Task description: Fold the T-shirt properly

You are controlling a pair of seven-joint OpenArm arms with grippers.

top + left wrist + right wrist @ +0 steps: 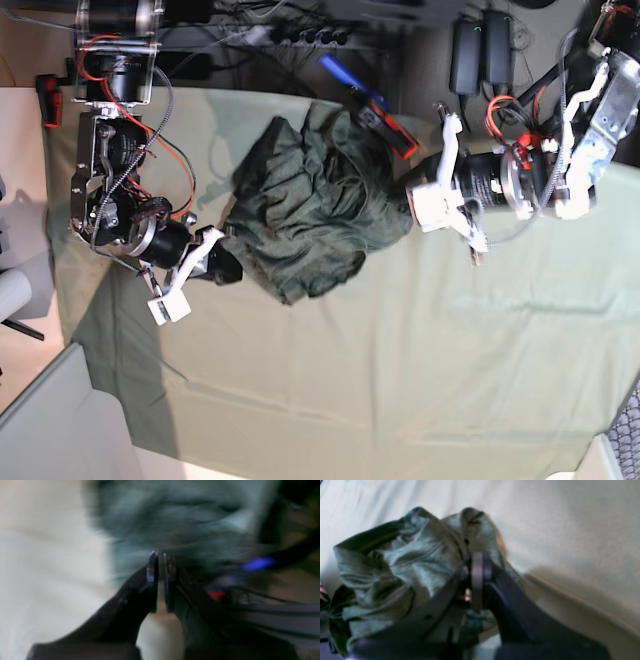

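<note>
The T-shirt (315, 205) lies crumpled in a dark olive heap at the back middle of the cloth. My left gripper (408, 203) is at the heap's right edge. In the blurred left wrist view the left gripper (160, 555) has its jaws almost together at the T-shirt (175, 517), and dark fabric hangs along the right finger. My right gripper (226, 266) is at the heap's lower left edge. The right wrist view shows the right gripper (477, 556) shut, its tips against the bunched T-shirt (395, 562); whether fabric is pinched there is hidden.
A pale sage cloth sheet (400, 350) covers the table. Power bricks (480, 45) and cables lie beyond the back edge. A red and blue tool (375, 115) sits just behind the shirt. A grey panel (50, 420) stands at the front left corner.
</note>
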